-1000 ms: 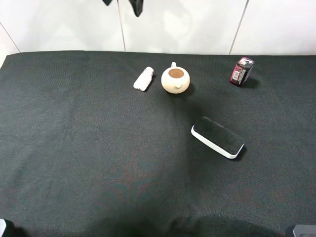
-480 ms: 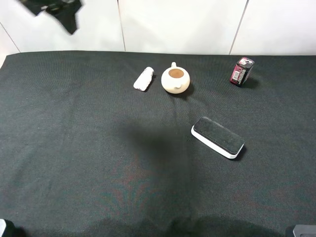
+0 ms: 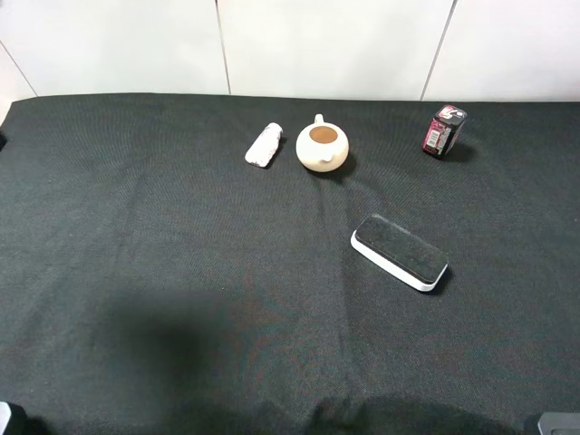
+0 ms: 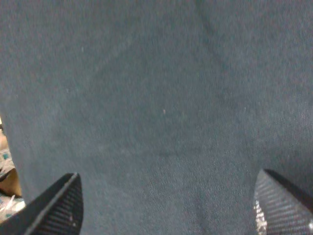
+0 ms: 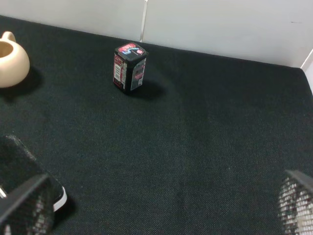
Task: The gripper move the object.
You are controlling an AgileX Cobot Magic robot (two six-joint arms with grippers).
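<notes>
While the black cloth-covered table (image 3: 136, 236) fills most of what I see, I work down from it: a black eraser-like block with a white edge (image 3: 400, 252) lies right of centre, the cream teapot (image 3: 322, 147) sits toward the back, the dark red box (image 3: 443, 130) stands far right, and the object (image 3: 264, 145), the small white bottle, lies on its side just beside the teapot, apart from it. My left gripper (image 4: 164, 208) hangs over bare cloth with its jaws spread wide and nothing between them. The right gripper (image 5: 161, 205) also looks parted and empty. I judge the bottle will roll, so I should straddle it across its width and close slowly, well clear of the teapot.
</notes>
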